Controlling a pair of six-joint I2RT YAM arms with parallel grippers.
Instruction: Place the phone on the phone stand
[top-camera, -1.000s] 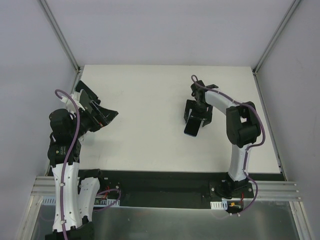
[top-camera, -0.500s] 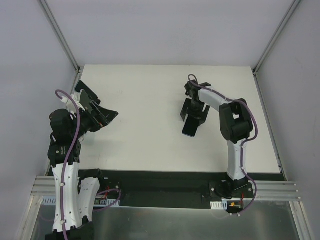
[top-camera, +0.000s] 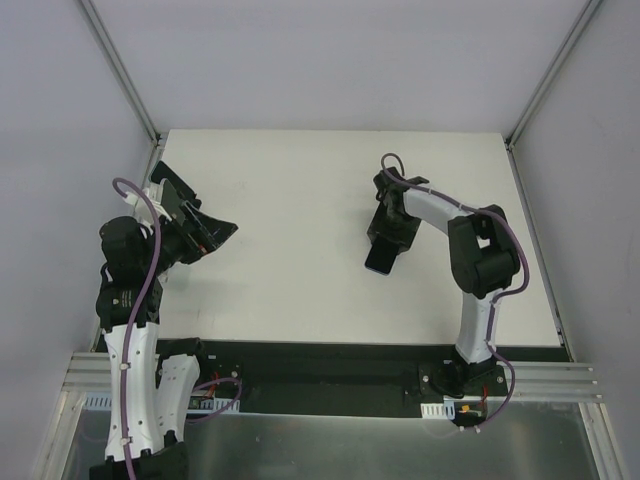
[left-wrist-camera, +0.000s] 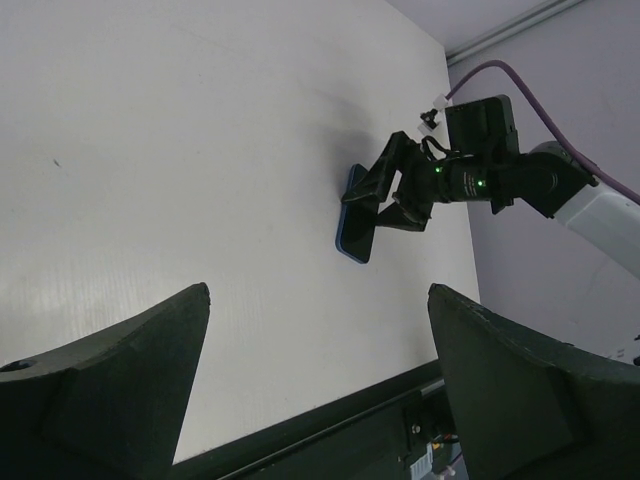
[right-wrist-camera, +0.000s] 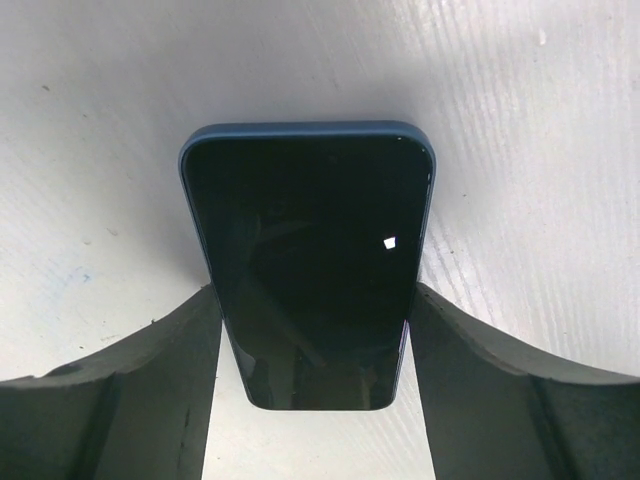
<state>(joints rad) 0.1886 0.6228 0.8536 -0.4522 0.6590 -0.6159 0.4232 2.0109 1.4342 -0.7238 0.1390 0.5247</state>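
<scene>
The phone (top-camera: 380, 256), dark with a blue case, lies screen-up on the white table (top-camera: 290, 250) right of centre. My right gripper (top-camera: 389, 231) reaches down over its far end, and its fingers press both long edges of the phone. In the right wrist view the phone (right-wrist-camera: 310, 250) fills the gap between the two fingers (right-wrist-camera: 170, 380). The phone (left-wrist-camera: 355, 232) and the right gripper (left-wrist-camera: 395, 195) also show in the left wrist view. My left gripper (top-camera: 215, 232) is open and empty at the table's left side, held above the surface. The phone stand is at the table's back-left corner.
Grey walls with metal frame posts close the table in at the back and both sides. A black strip (top-camera: 320, 360) runs along the near edge by the arm bases.
The right gripper's fingers have drawn in from a wide spread to the phone's two long edges. The phone has barely moved. The left arm has not moved.
</scene>
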